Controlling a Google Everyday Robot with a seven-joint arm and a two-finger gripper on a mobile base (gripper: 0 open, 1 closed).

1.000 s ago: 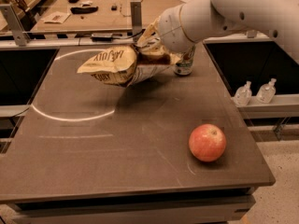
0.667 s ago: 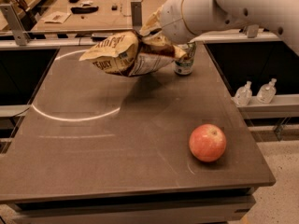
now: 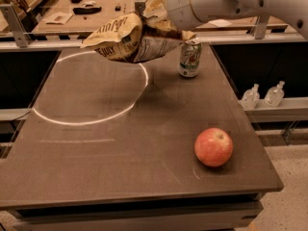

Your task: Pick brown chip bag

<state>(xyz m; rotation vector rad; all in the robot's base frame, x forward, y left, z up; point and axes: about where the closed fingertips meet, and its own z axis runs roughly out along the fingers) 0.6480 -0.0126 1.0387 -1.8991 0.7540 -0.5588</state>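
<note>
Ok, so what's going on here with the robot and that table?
The robot arm's gripper is over the back of the table. Its jaws are closed on the brown chip bag, and it holds the bag in the air, clear of the surface, with the bag's shadow on the tabletop below. A soda can stands upright on the table just under the arm. A red apple sits on its own near the front corner.
</note>
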